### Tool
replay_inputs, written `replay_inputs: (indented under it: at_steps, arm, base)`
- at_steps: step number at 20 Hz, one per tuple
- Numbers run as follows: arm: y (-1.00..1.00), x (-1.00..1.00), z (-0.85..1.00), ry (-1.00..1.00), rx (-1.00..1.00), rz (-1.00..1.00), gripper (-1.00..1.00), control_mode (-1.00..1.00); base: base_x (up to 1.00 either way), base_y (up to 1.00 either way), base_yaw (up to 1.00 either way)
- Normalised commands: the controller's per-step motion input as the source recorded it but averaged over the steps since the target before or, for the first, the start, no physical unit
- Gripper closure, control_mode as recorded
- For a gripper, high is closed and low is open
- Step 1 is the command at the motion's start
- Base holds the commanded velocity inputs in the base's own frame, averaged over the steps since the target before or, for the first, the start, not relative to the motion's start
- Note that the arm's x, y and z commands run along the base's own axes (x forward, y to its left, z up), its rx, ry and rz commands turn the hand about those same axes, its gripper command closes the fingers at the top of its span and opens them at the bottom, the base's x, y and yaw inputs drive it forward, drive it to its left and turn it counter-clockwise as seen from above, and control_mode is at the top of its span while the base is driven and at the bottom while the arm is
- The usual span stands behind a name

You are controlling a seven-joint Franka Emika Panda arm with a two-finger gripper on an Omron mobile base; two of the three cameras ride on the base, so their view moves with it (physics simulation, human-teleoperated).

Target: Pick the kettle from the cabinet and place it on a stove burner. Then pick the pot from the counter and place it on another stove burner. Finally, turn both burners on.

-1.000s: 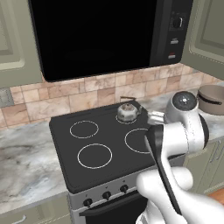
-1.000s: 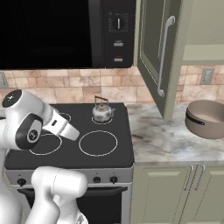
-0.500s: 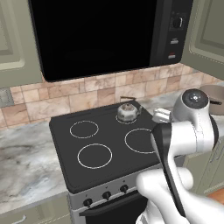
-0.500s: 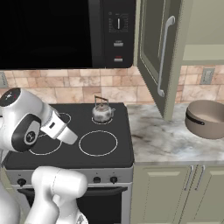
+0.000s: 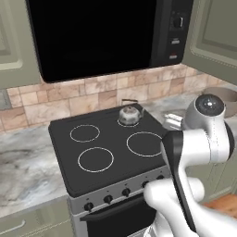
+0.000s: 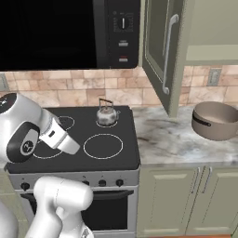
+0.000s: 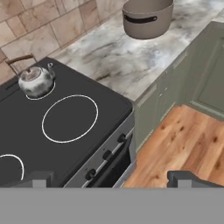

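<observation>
Hand view: the gripper (image 7: 111, 178) looks down past the front right corner of the black cooktop (image 7: 26, 144), its two dark finger tips (image 7: 37, 178) spread wide apart at the bottom edge with nothing between them. Under the gap between the jaws lie the stove's front edge, the olive cabinet fronts below the counter and the wooden floor (image 7: 183, 140). The pot (image 7: 146, 16) sits well away from the jaws, at the far top of this view, resting upright on the marbled counter (image 7: 118, 57) near the tiled wall. The kettle (image 7: 36, 80) stands on the rear burner ring at the upper left, also well clear of the jaws; the front burner (image 7: 70, 118) next to it is bare.

In the right base view the kettle (image 6: 106, 114) sits on the back right burner, the pot (image 6: 216, 121) stands on the counter (image 6: 162, 139) to the right of the stove, and the wall cabinet (image 6: 204, 28) hangs above with its door (image 6: 160, 51) swung open. In the left base view the kettle (image 5: 128, 113) stands on the same rear ring, and the arm's white body hides most of the pot (image 5: 227, 98).
</observation>
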Motion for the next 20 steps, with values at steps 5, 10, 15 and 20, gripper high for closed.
replay_inputs:
  at_steps: [5, 10, 15, 20]
  arm:
    - [0.0, 0.0, 0.0, 0.0, 0.0, 0.0, -1.0, 1.0]
    - [0.0, 0.0, 0.0, 0.0, 0.0, 0.0, -1.0, 1.0]
    - [0.0, 0.0, 0.0, 0.0, 0.0, 0.0, -1.0, 1.0]
    - [0.0, 0.0, 0.0, 0.0, 0.0, 0.0, -1.0, 1.0]
  base:
    - [-0.46, -0.12, -0.12]
    - [-0.41, -0.27, -0.09]
    - [-0.3, -0.46, -0.02]
    - [-0.18, -0.58, 0.0]
